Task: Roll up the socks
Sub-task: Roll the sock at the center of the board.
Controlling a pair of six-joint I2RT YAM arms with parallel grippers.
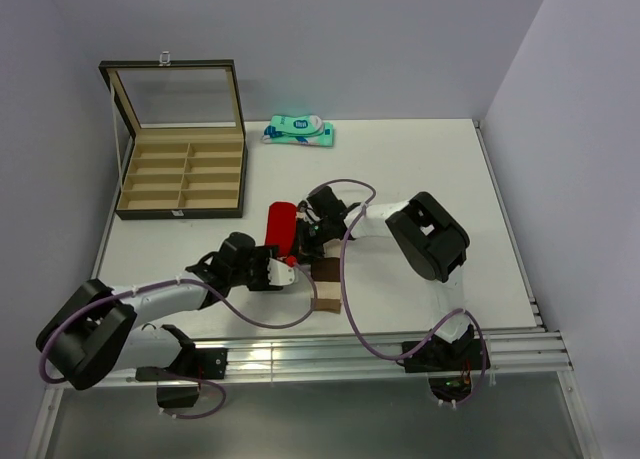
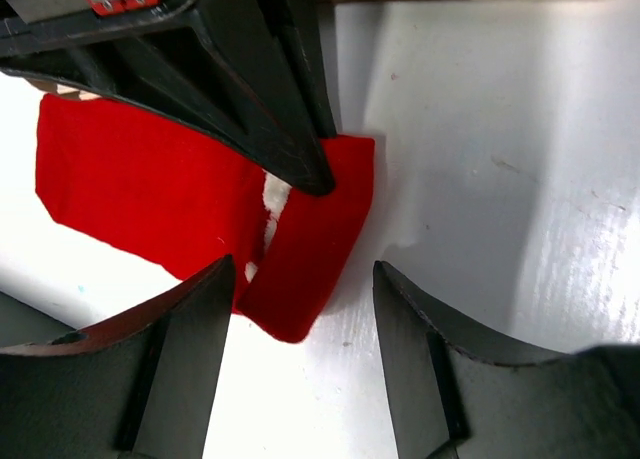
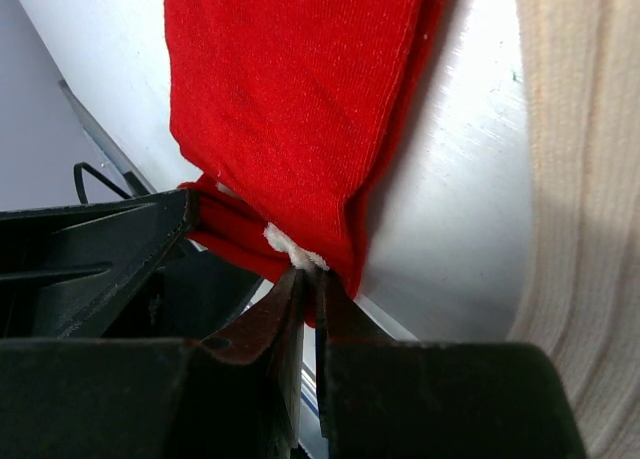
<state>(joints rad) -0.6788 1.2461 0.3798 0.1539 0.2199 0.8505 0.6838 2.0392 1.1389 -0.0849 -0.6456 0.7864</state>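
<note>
The red sock lies mid-table, its near end folded over. My right gripper is shut on that folded end; in the right wrist view the jaws pinch red fabric with a bit of white showing. My left gripper is open just in front of it. In the left wrist view its fingers stand either side of the red fold without touching it. The beige sock, brown band across it, lies flat just to the right and also shows in the right wrist view.
An open wooden compartment box with a raised glass lid stands at the back left. A teal-and-white packet lies at the back centre. Metal rails run along the table's near edge.
</note>
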